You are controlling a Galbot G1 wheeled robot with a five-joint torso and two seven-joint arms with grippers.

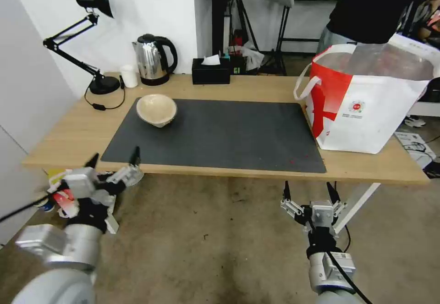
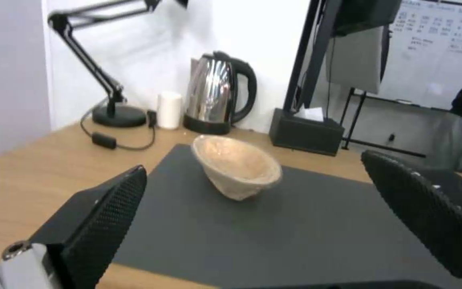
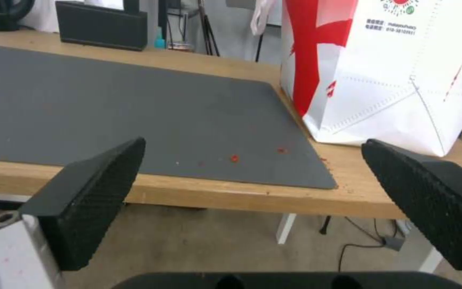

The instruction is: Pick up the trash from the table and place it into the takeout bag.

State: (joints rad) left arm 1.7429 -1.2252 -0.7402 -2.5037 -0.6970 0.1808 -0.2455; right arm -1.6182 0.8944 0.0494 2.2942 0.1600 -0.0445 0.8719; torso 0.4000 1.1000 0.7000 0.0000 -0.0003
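Where the dark-grey mat (image 1: 215, 134) covers the light-wood counter (image 1: 73, 129), one piece of trash lies: a beige pulp bowl (image 1: 156, 109), tipped on its side at the mat's far left corner, mouth turned up and outward.
Takeout bag (image 1: 366, 97): white with a red panel, loop handle and round red logo; stands upright on the counter just beside the mat's right edge, mouth open, silvery lining showing.
Left gripper (image 1: 113, 158): hangs at the mat's near left corner, just off the counter's front edge; fingers spread wide, holding nothing; pulp bowl well ahead of it.
Right gripper (image 1: 309, 192): is held level just above and in front of the counter's front edge, near the mat's near right corner; fingers spread wide, holding nothing.
Behind the mat: desk lamp (image 1: 91, 38), small white cup (image 1: 129, 75), steel kettle (image 1: 154, 59), black tissue box (image 1: 211, 70).
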